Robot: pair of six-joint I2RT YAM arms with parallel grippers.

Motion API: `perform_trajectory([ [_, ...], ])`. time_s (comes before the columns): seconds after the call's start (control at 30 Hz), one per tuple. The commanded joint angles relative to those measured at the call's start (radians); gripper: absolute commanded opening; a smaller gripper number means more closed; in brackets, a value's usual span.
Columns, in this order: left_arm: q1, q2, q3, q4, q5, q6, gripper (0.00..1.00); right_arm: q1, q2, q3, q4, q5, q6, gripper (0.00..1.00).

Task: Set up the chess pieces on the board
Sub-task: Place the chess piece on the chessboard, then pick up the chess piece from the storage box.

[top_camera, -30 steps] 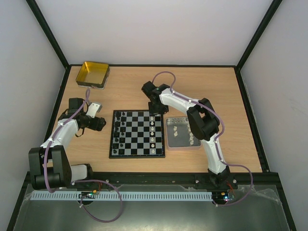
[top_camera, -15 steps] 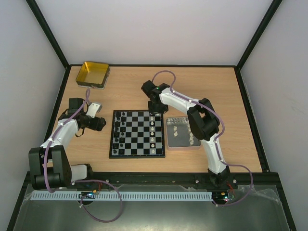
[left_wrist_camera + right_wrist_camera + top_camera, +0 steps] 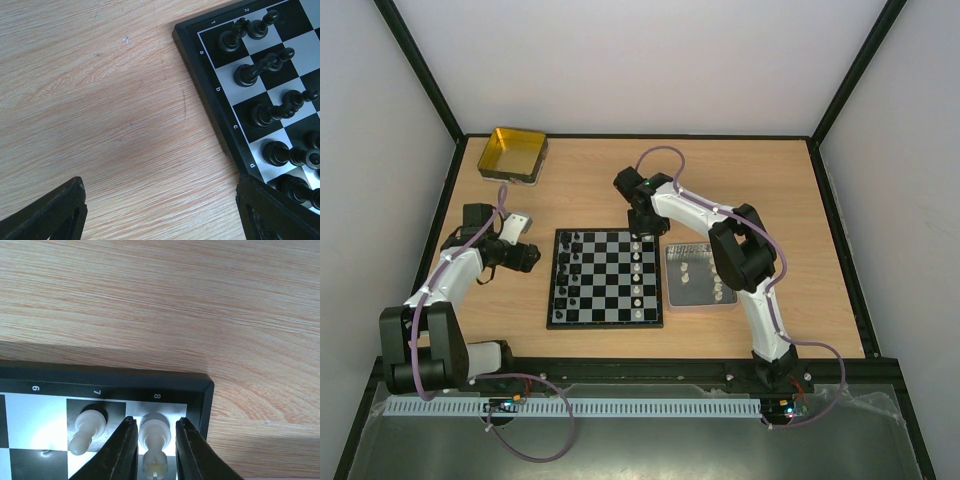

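Board (image 3: pixel 200 75) border markings: 1, 2, a–d; 6, 7, 8

The wooden worktop (image 3: pixel 740 180) carries the board (image 3: pixel 605 280) at centre, a silver tray (image 3: pixel 695 285) just beside its right edge, and a yellow tin (image 3: pixel 508 176) far left.

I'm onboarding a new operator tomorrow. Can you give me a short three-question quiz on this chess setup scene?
1. True or false: the left gripper holds a black piece.
2. What colour is the piece that the right gripper straddles?
3. Where do the spare white pieces lie? A: yellow tin. B: silver tray. C: bare table.
Key: 1 false, its jaws are open and empty. 2 white, on a corner square of the board. 3 B.
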Motion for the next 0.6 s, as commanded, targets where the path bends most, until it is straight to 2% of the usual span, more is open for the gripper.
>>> perform_trajectory([
  [0.0,-0.005,0.001,0.002,-0.005,0.007,0.008,0.82,0.006,-0.033,0.044,-0.052,0.061,0.007,0.21],
  [0.13,-0.004,0.000,0.003,-0.005,0.008,0.007,0.82,0.003,-0.087,0.064,-0.066,0.113,0.019,0.22],
  [0.27,-0.005,-0.004,0.004,-0.008,0.008,0.007,0.82,-0.003,-0.177,0.044,-0.080,0.146,0.039,0.29],
  [0.33,-0.005,-0.003,0.004,-0.008,0.008,0.009,0.82,-0.009,-0.253,-0.021,-0.076,0.147,0.055,0.31],
  [0.57,-0.009,-0.002,0.007,-0.015,0.020,0.018,0.82,-0.044,-0.450,-0.329,-0.091,0.010,0.084,0.31],
])
